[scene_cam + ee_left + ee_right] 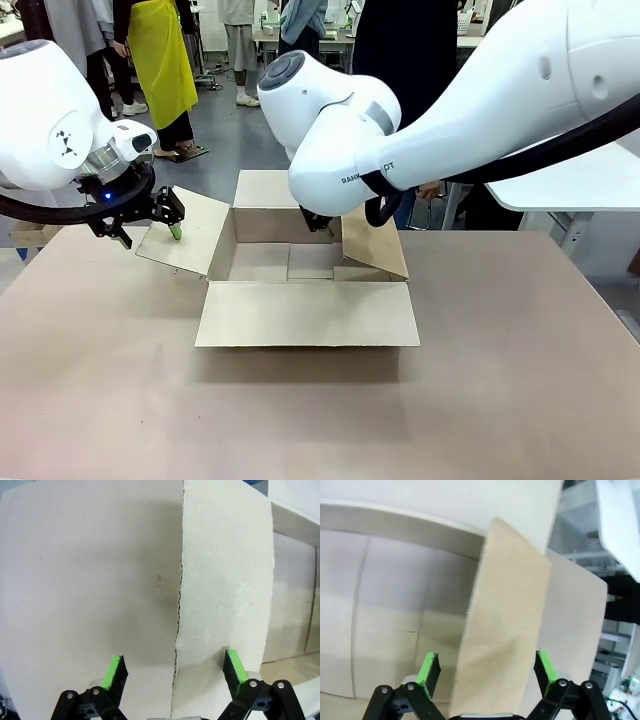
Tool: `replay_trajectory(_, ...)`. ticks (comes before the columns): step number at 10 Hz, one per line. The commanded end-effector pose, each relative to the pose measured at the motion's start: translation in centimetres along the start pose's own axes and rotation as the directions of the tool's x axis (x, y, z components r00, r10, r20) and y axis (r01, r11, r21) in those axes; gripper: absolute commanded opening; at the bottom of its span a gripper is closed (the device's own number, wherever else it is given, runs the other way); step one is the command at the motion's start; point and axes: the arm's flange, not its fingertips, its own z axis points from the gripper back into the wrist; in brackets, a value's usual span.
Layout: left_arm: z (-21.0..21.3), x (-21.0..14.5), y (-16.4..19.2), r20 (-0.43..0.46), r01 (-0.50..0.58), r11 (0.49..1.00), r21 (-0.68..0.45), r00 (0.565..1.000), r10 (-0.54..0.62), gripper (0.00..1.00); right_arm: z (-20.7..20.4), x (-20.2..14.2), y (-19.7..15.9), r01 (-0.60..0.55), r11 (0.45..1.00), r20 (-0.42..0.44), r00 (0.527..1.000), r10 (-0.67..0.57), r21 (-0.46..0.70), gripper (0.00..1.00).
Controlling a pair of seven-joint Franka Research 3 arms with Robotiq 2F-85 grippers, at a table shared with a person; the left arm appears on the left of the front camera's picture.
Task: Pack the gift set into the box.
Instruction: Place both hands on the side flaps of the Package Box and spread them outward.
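The box [305, 312] stands open at the middle of the table with all flaps spread but the right one, which tilts up and inward, and a bare floor inside. My left gripper [165, 225] is at the outer edge of the left flap [190, 238]; in the left wrist view it [175, 667] is open with the edge of that flap [225, 580] running up between the green pads. My right arm reaches across to the right flap [378, 248], and its gripper [485, 667] is open astride this tilted flap [505, 630]. The gift set is out of view.
A person in dark clothes stands behind the box, one hand [430, 190] showing past my right arm. A white table [580, 185] is at the far right. A piece of brown cardboard [32, 234] lies at the table's left edge. Bare tabletop [320, 420] lies in front.
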Motion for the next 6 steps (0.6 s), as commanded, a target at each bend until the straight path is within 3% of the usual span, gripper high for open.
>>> replay_trajectory(1, 0.2, -0.1, -0.1, 0.005, -0.011, 1.000, 0.018, 1.000, 0.011, 1.00, 0.5, -0.2, -0.4, 0.044, 0.995, -0.018, 0.999, -0.046, -0.091, 1.00)
replay_trajectory(6, 0.2, -0.1, -0.1, 0.005, -0.011, 1.000, 0.018, 1.000, 0.011, 1.00, 4.7, -2.3, -6.1, 0.146, 0.971, 0.057, 0.989, -0.138, -0.191, 1.00)
